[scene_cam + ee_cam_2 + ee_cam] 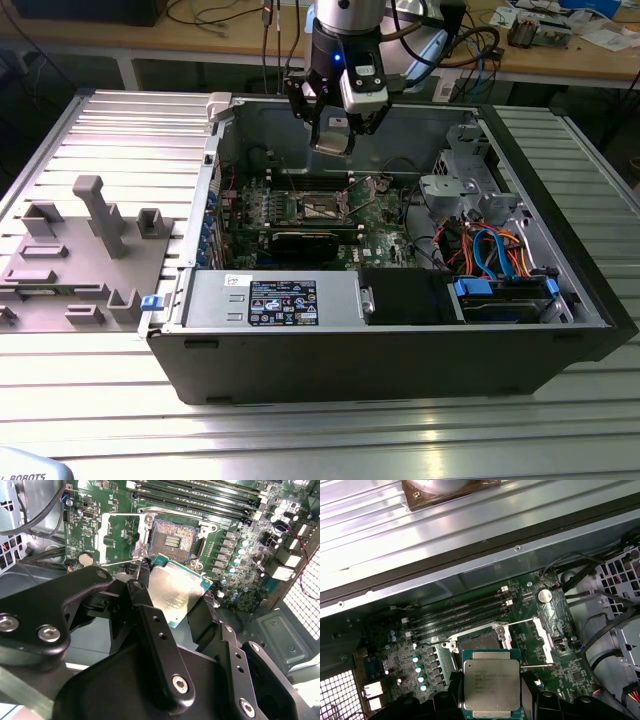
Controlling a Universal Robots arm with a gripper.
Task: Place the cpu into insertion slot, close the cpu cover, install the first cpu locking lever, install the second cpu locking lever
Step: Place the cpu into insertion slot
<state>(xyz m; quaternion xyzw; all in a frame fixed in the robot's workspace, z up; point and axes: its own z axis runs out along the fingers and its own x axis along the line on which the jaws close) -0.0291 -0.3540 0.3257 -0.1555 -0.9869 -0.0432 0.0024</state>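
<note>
**Silver-topped cpu gripped above an open socket**

Grey moulded fixtures (90,250) sit at the exterior view's left on the ribbed metal table (300,440). An open computer case (380,350) fills the middle. At upper centre the gripper (335,135) hangs over the green motherboard (385,225). In both wrist views its fingers (155,630) clamp opposite edges of the cpu (175,587) (491,682), held in the air near the bare insertion slot (172,540) (479,641). The cpu cover (112,537) (530,640) is swung open beside it. Blue and orange cables (490,250) lie at the exterior view's right.
</note>
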